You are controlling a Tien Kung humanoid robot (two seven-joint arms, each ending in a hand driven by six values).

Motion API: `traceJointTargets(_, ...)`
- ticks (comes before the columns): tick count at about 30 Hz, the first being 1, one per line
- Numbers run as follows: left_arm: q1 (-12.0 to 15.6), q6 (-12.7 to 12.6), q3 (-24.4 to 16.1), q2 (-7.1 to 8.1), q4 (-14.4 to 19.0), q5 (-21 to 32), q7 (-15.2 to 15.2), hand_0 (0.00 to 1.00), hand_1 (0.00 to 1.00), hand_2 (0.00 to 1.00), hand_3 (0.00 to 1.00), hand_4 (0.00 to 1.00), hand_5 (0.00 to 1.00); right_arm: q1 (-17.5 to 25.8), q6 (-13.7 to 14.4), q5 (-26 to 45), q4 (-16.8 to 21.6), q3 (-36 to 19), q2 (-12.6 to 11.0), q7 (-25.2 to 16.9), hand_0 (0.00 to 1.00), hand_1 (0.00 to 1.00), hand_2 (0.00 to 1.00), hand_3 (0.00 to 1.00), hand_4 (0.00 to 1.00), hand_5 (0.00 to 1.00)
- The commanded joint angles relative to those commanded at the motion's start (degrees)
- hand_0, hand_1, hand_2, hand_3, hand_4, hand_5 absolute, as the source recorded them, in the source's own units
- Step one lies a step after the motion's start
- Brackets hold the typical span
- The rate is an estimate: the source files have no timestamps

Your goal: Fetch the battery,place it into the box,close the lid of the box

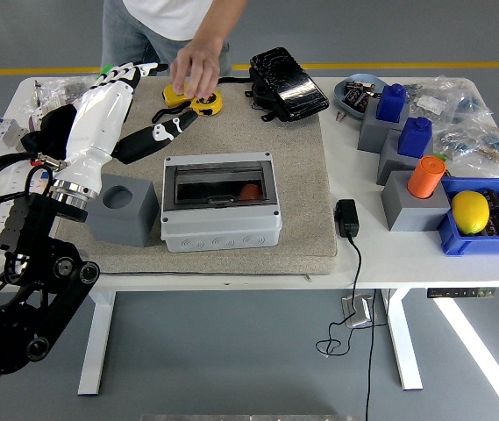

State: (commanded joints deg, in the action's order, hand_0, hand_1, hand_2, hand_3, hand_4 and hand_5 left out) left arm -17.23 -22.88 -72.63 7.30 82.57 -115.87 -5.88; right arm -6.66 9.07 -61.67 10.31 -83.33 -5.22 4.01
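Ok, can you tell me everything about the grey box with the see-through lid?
The grey box looks like plastic, with round marks along its front wall. Its dark see-through lid lies flat and shut, and something orange shows through it at the right. It sits on the beige mat, beside a grey block with a round hole on its left. No hand touches it.

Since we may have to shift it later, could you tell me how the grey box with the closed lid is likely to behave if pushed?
The grey box looks rigid, so it should probably move as one piece. Its broad flat base on the mat makes tipping unlikely, though the mat may resist sliding. The orange item inside might shift.
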Motion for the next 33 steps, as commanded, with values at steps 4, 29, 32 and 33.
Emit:
traceJointTargets(4, 1.02, 2.14, -4.06, -0.47, -0.97, 9.68, -7.81, 0.994, 0.998, 0.974, 0.938, 0.998, 0.998, -0.02, -0.01, -0.32, 0.00, -0.15, 0.16, 0.11, 0.814, 0.764, 0.745, 0.791, 0.998, 0.998)
traceJointTargets(29, 9.63, 26.57, -20.03, 5.61, -8.02, 55.00, -6.85, 0.909, 0.906, 0.867, 0.865, 0.998, 0.998, 1.20, 0.17, -1.55, 0.00, -1.44, 1.18, 0.45, 0.812, 0.765, 0.745, 0.791, 0.998, 0.998)
traceJointTargets(32, 11.09, 26.71, -21.84, 5.24, -8.09, 51.98, -5.18, 0.896, 0.895, 0.860, 0.854, 0.998, 0.981, 1.25, 0.16, -2.08, 0.00, -1.99, 1.50, 0.49, 0.813, 0.764, 0.745, 0.791, 0.998, 0.998)
traceJointTargets(33, 11.50, 26.49, -22.25, 5.11, -8.00, 50.90, -4.77, 0.896, 0.895, 0.860, 0.854, 0.998, 0.981, 1.31, 0.14, -2.24, 0.00, -2.17, 1.63, 0.49, 0.813, 0.764, 0.745, 0.791, 0.998, 0.998)
